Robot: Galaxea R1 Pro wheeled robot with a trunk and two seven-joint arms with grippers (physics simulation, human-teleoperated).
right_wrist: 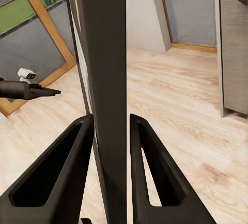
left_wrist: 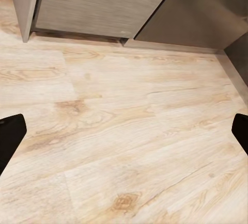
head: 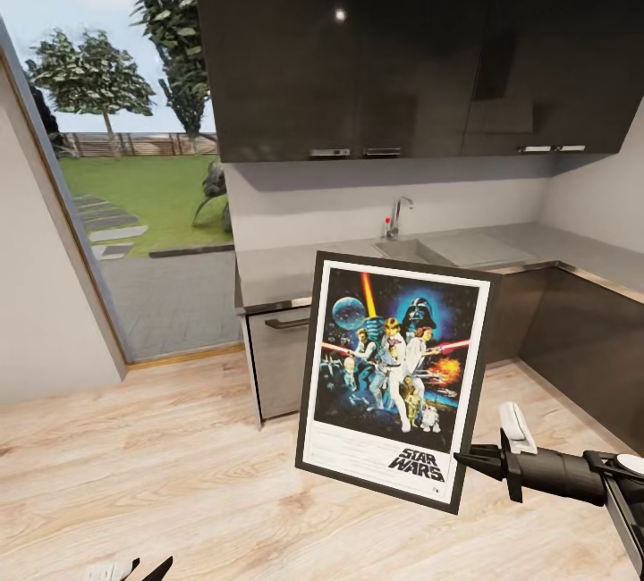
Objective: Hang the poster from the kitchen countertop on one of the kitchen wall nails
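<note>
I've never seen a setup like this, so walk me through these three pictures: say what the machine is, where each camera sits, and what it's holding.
It is a simulated two-armed wheeled robot in a kitchen. The wide picture comes from its head camera: the right gripper holds a framed Star Wars poster upright in front of the steel countertop with its sink and tap. The right wrist camera looks along that gripper's fingers, clamped on the poster's dark edge. The left wrist camera shows the open left gripper over the wooden floor.

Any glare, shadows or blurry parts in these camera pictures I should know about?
Head view: a small bright glint on the dark upper cabinets, shadow on the wall beneath them, poster sharp. Right wrist view: poster edge between the right gripper fingers, very close. Left wrist view: evenly lit wooden floor.
</note>
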